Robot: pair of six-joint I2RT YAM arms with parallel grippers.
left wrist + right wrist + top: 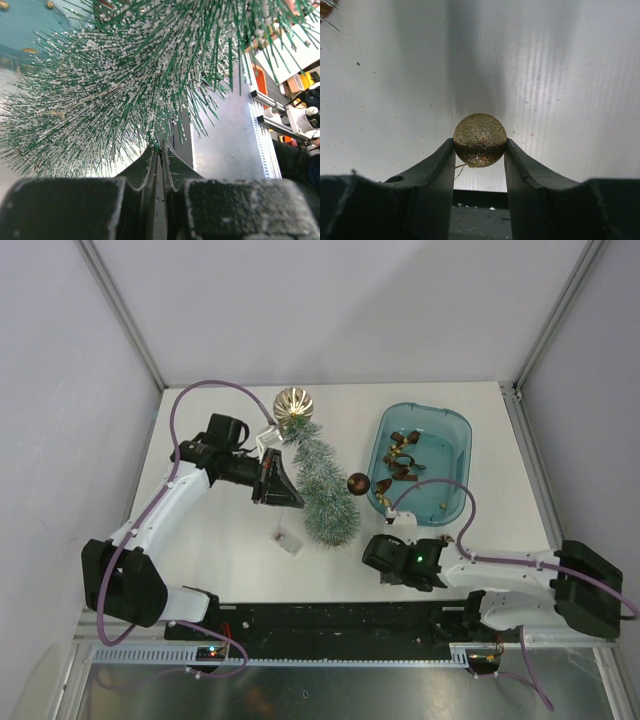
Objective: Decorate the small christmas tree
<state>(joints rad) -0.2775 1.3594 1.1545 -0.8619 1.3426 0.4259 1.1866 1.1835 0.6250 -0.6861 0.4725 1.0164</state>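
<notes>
The small christmas tree (325,490) is a frosted green cone in the middle of the table, with its wide end toward the near edge. Its bristles fill the left wrist view (125,75). My left gripper (292,490) is against the tree's left side, its jaws shut on a green bristle (160,148). My right gripper (374,551) is just right of the tree's wide end and is shut on a small glittery gold ball (480,139). A shiny gold ball (294,403) sits at the tree's narrow end. A brown ball (357,483) touches its right side.
A blue tray (455,435) at the back right holds several small gold and brown ornaments (403,455). A small pale tag (288,538) lies on the table left of the tree's wide end. Grey walls enclose the table on three sides.
</notes>
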